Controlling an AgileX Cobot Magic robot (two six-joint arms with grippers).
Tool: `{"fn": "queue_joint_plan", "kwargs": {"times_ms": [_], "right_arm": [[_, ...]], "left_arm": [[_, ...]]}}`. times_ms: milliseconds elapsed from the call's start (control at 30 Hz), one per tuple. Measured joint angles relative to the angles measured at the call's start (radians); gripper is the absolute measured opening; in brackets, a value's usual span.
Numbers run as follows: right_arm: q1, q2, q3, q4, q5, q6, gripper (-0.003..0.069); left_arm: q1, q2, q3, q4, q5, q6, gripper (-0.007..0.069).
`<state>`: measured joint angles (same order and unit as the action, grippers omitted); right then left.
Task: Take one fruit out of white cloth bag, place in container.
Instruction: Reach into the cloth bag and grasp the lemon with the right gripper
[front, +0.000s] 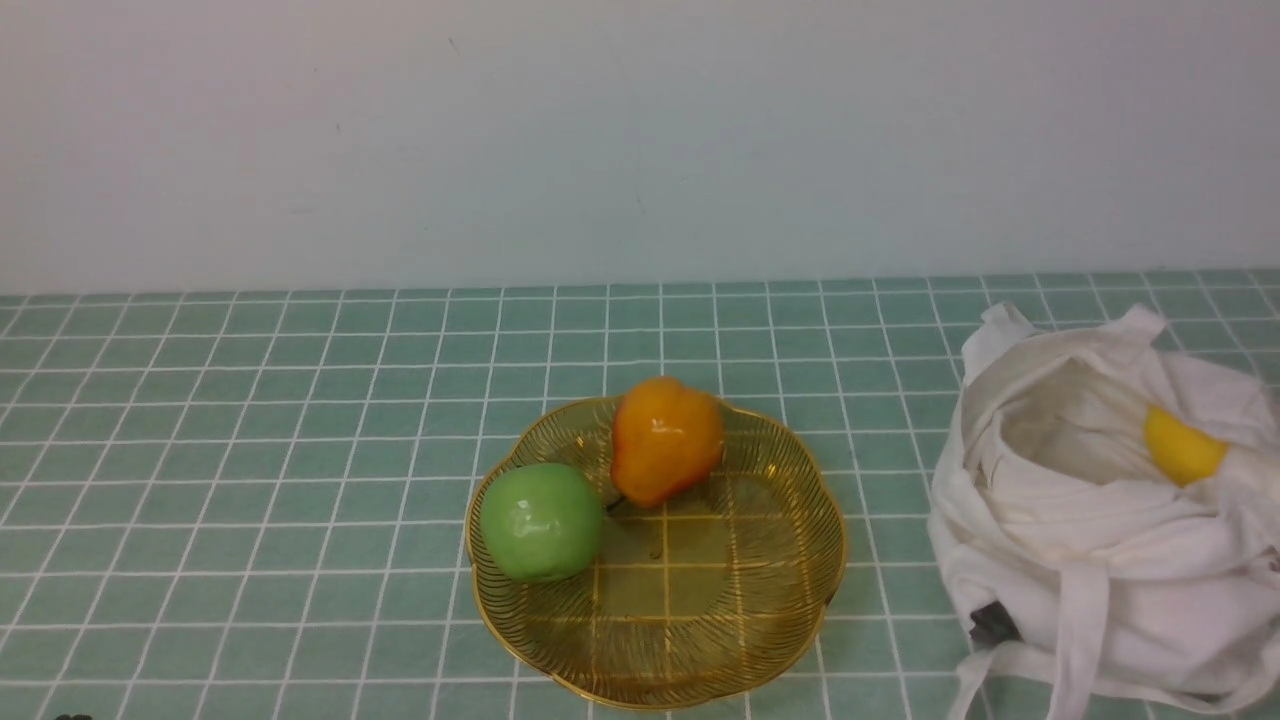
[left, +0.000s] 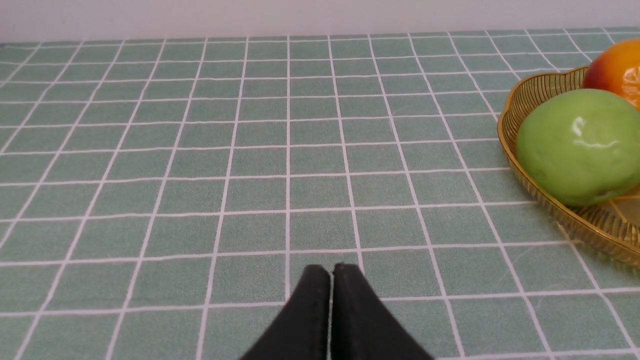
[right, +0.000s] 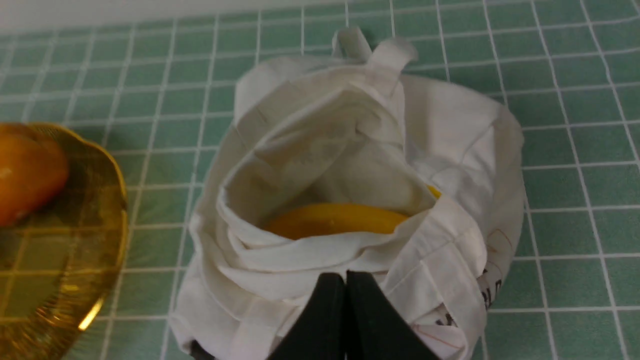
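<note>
Two fruits in the container (front: 700, 655), a shallow golden wire dish with a scalloped rim, at the middle of the green-tiled tabletop (front: 250, 450): green apple (front: 540, 522) against the dish's left rim, orange pear (front: 665, 440) toward the far side, just beside the apple.

Off to the right, apart from the dish, white cloth bag (front: 1080, 540): slumped and crumpled, mouth open upward, one flat strap trailing down its front toward the near edge of the tabletop.

Inside the bag, lemon (front: 1183, 447): bright yellow, only partly showing, tucked against the fabric on the bag's right side and half covered by a fold.

Left claw (left: 331, 270) low over bare tiles to the left of the dish, black fingertips pressed together, holding nothing.

Right claw (right: 346, 280) in the air well short of the bag, on its near side, tips likewise closed with no gap between them, empty. Lemon well beyond those tips, under the folded hem. Tips not touching the cloth, hanging clear of it.
</note>
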<state>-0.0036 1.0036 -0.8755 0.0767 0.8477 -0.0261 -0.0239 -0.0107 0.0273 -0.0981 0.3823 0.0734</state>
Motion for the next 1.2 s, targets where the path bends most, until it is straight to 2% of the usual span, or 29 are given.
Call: {"fn": "queue_joint_plan", "kwargs": {"times_ms": [267, 533, 733, 767, 933, 1067, 1200], "right_arm": [[0.027, 0.419, -0.187, -0.007, 0.019, -0.103, -0.0013], [0.049, 0.689, -0.263, -0.064, -0.005, -0.077, -0.001], [0.049, 0.749, -0.266, -0.272, -0.061, 0.081, -0.0006], [0.049, 0.763, -0.267, -0.351, -0.074, 0.145, -0.0003], [0.049, 0.8, -0.269, -0.597, -0.109, 0.386, 0.0006], [0.049, 0.801, -0.269, -0.715, -0.127, 0.469, 0.0038], [0.049, 0.802, -0.269, -0.744, -0.149, 0.483, 0.0097]], "left_arm": [[0.0, 0.0, 0.0, 0.0, 0.0, 0.0, -0.0008], [0.0, 0.0, 0.0, 0.0, 0.0, 0.0, -0.0008], [0.0, 0.0, 0.0, 0.0, 0.0, 0.0, -0.0008], [0.0, 0.0, 0.0, 0.0, 0.0, 0.0, -0.0008], [0.0, 0.0, 0.0, 0.0, 0.0, 0.0, -0.0008], [0.0, 0.0, 0.0, 0.0, 0.0, 0.0, -0.0008], [0.0, 0.0, 0.0, 0.0, 0.0, 0.0, -0.0008]]}}
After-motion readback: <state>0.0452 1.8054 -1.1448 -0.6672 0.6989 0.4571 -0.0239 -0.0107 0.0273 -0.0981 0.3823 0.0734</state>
